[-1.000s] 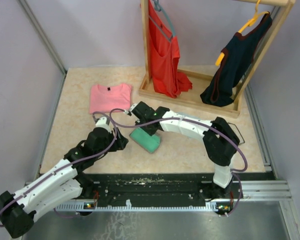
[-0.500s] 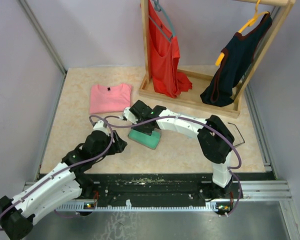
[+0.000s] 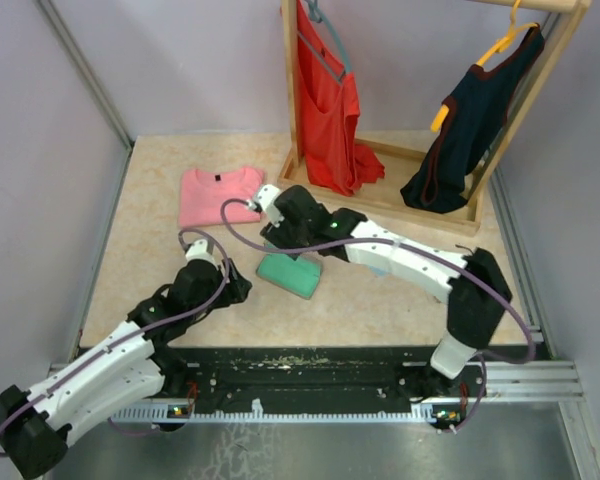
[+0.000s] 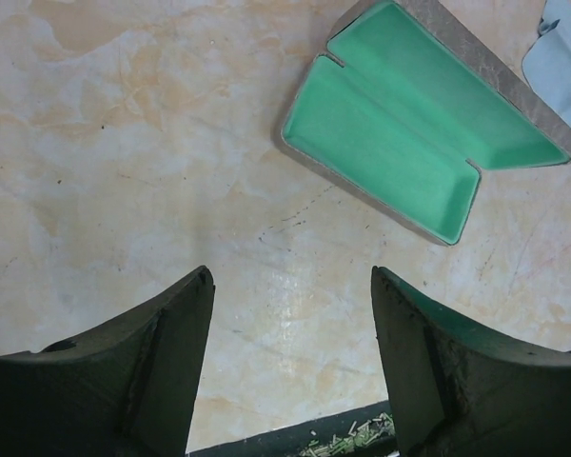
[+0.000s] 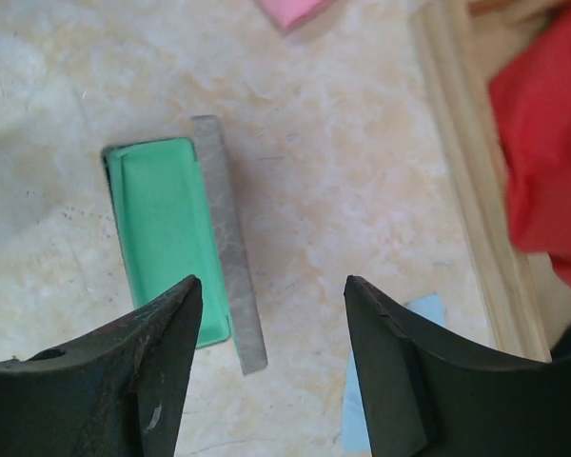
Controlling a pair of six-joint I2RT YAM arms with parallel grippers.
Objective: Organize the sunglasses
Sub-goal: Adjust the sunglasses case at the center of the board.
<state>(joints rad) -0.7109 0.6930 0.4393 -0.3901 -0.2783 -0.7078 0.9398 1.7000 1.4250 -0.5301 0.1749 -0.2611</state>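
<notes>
Green-lined case (image 4: 381, 162) open | right pincer (image 5: 271, 283) spread, pointing down | left pincer (image 4: 290, 276) likewise

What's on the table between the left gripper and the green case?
Nothing. In the left wrist view, only bare table lies between the open left gripper and the green case.

Our right pincer (image 5: 271, 295) has opened and moved past the case's (image 3: 290, 275) far edge. Our left pincer (image 4: 290, 281) has backed slightly away from the case.
</notes>
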